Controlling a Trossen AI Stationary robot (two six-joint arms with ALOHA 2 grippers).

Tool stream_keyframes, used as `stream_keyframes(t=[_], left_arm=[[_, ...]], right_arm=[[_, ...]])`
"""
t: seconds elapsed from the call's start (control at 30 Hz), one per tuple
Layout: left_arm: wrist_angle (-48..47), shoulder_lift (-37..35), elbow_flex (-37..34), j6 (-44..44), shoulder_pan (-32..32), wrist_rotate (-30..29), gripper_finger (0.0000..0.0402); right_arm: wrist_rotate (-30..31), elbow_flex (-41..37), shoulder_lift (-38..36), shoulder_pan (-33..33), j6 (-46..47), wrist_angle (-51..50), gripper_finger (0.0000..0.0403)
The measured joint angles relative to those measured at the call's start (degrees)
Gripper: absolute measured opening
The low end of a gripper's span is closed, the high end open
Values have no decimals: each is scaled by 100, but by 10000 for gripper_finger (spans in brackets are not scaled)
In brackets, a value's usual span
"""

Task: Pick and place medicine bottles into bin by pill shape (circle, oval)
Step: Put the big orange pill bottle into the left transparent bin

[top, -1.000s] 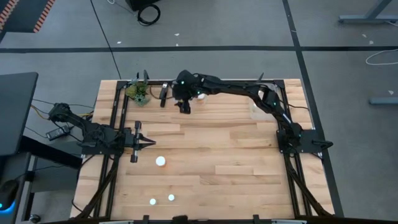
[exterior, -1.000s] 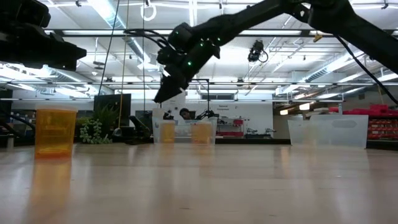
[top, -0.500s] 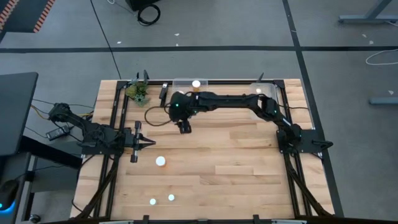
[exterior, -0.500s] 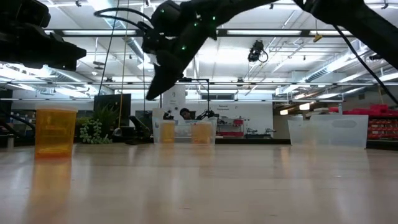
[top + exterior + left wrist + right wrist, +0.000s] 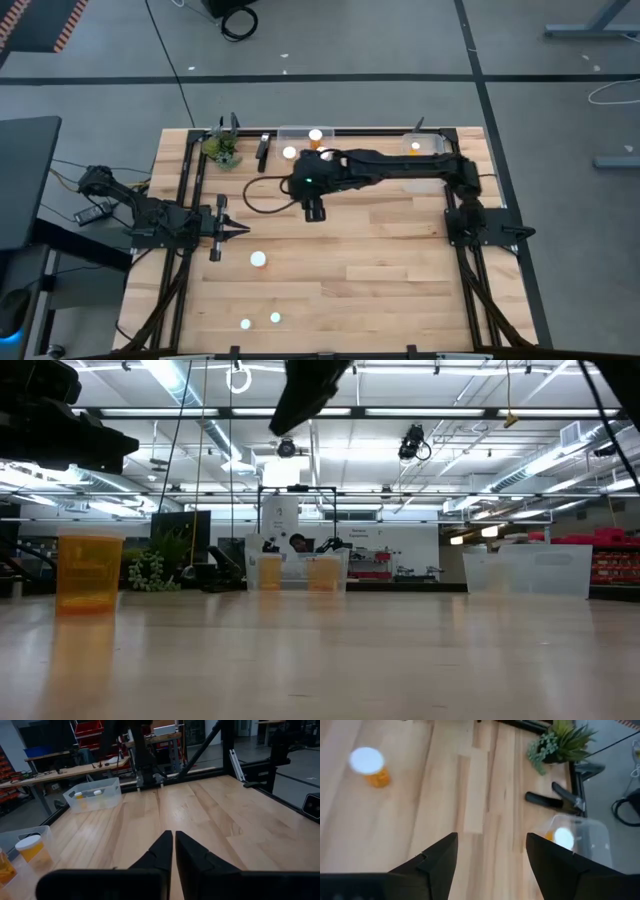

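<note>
Three medicine bottles stand on their bases on the table, seen from above as white caps. Three more stand in the clear bin at the far edge, and one in the far right bin. My right gripper hangs open and empty high above the table's middle; its wrist view shows a capped bottle farther off. My left gripper is shut and empty at the left side, also in its wrist view.
A small potted plant and a dark tool sit at the far left. Clear bins stand along the far edge. Dark frame rails run along both sides. Bare wood lies at the middle and near right.
My right gripper has drawn back from the far bin toward the table's middle and right, and has risen well above the table. The bottles in the far bin, hidden under the arm before, now show.
</note>
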Motion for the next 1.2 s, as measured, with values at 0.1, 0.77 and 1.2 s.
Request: stream_keyframes(t=[0.1, 0.77, 1.2], left_arm=[[4, 0, 0, 2, 2, 2, 26], [1034, 0, 0, -203, 11, -64, 31], [-1979, 1564, 1727, -2476, 11, 281, 37]], right_arm=[[-3, -724, -529, 123, 251, 193, 238], [1053, -5882, -3345, 1733, 1848, 3323, 236], [1186, -7218, -3815, 2240, 2029, 4750, 236]])
